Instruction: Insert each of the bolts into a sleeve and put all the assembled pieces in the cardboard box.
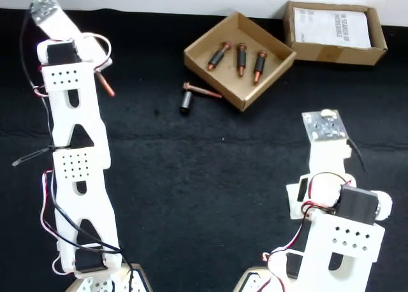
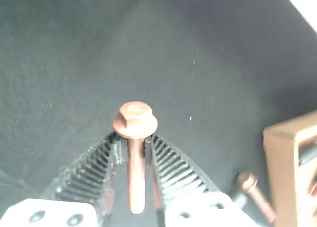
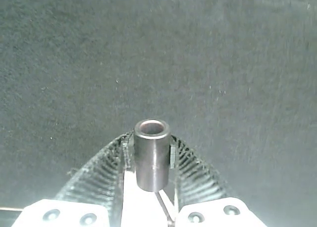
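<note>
My left gripper (image 2: 132,143) is shut on a copper bolt (image 2: 134,122), whose hex head sticks out past the fingertips. From above, that bolt (image 1: 106,85) hangs over the mat at the far left, under the left arm's wrist. In my right gripper (image 3: 152,146), shut, stands a dark metal sleeve (image 3: 152,157) with its open bore facing outward. The cardboard box (image 1: 203,61) at the back centre holds three assembled pieces (image 1: 241,59). A loose bolt (image 1: 203,91) and a loose sleeve (image 1: 186,102) lie on the mat just in front of the box's left side.
A second shallow box (image 1: 376,53) with a printed sheet stands at the back right. The right arm (image 1: 328,177) rises over the near right of the black mat. The box corner (image 2: 290,157) and the loose bolt (image 2: 250,186) appear beside my left gripper.
</note>
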`<state>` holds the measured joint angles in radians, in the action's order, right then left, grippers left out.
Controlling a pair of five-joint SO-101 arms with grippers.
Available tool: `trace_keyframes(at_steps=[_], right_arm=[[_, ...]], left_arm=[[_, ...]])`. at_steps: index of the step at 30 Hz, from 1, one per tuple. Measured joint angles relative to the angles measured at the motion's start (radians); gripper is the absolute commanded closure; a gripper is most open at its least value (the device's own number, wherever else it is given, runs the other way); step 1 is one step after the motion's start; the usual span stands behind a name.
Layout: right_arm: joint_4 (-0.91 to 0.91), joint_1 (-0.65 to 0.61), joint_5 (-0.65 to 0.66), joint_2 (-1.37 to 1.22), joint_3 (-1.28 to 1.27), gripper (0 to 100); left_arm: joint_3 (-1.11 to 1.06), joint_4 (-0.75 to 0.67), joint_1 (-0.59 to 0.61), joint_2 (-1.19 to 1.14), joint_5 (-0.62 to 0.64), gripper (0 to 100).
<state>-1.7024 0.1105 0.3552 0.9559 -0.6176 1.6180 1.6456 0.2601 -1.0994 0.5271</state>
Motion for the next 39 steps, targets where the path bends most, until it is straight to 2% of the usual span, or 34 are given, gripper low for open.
trace_keyframes(at_steps=[10, 16, 21, 26, 32, 35, 39], right_arm=[[0.133, -0.206, -0.089, 0.000, 0.000, 99.1], [0.259, -0.338, -0.181, 0.000, 0.000, 99.1], [0.368, -0.391, -0.244, -0.002, 0.000, 99.1], [0.471, -0.425, -0.262, -0.002, 0.000, 99.1], [0.580, -0.482, -0.262, -0.002, -0.002, 99.1], [0.628, -0.522, -0.262, -0.002, -0.002, 99.1], [0.677, -0.559, -0.262, -0.002, -0.002, 99.1]], left_arm=[[0.000, 0.103, -0.083, 0.140, -0.261, 99], [0.000, 0.112, -0.120, 0.272, -0.285, 99], [0.000, 0.117, -0.166, 0.393, -0.305, 99], [0.002, 0.120, -0.221, 0.516, -0.420, 99], [-0.006, 0.120, -0.253, 0.667, -0.446, 99], [-0.089, 0.121, -0.258, 0.769, -0.446, 99], [-0.324, 0.121, -0.259, 0.953, -0.446, 99]])
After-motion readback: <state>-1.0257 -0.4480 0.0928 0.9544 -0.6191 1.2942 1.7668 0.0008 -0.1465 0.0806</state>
